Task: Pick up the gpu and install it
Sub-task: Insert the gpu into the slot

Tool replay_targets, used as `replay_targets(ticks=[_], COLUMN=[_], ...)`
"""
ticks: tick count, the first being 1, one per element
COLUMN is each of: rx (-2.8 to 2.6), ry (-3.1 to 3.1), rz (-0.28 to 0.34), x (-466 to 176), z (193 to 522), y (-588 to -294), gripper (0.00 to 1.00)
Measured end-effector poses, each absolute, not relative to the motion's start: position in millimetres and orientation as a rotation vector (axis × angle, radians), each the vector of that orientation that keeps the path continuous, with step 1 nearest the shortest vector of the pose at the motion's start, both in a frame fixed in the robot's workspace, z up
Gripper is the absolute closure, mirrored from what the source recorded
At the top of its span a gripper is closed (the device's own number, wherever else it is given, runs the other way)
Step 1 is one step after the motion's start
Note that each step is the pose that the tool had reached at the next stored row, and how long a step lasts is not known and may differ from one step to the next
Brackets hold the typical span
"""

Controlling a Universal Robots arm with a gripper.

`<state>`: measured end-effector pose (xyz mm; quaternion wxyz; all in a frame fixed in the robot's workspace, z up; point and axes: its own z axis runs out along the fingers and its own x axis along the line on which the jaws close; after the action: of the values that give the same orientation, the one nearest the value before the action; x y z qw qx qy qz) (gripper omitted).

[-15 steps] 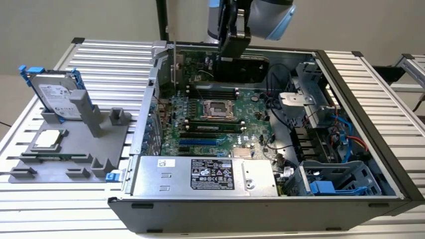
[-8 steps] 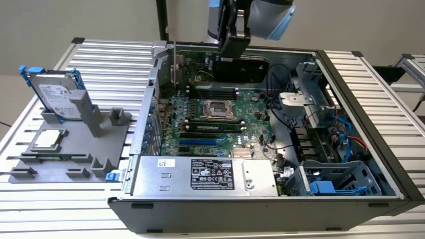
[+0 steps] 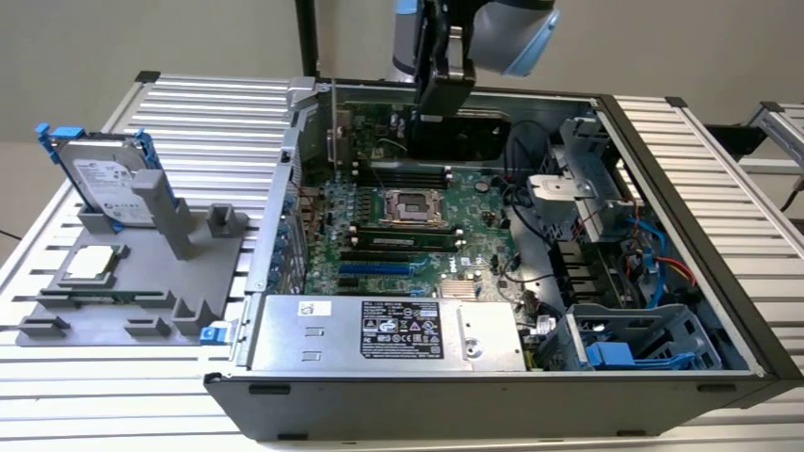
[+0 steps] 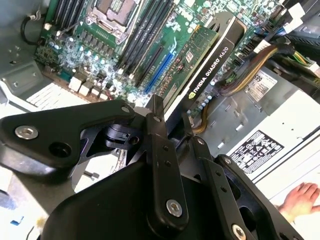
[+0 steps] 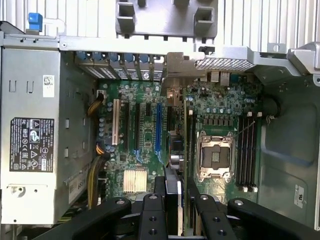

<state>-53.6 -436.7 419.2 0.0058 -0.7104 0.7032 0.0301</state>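
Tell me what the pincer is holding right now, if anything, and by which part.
The pincer holds the gpu by its upper long edge, one finger on each face, the card standing on edge over the motherboard.

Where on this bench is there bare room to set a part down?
Bare ribbed table lies beyond the grey fixture, beside the case, and past the case on the exterior view's right. Crowded: the fixture, carrying hard drive and CPU chip; the motherboard, where the tool grips the gpu.
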Motion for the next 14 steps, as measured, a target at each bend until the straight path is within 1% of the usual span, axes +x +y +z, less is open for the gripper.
replay_targets(ticks=[9,14], rx=[-2.212,-2.211], ry=[2.188,2.187], rz=[0.065,0.063], x=[-53.6,-53.6], z=[412.0,411.2], y=[-436.7,-436.7], gripper=[1.0,1.0])
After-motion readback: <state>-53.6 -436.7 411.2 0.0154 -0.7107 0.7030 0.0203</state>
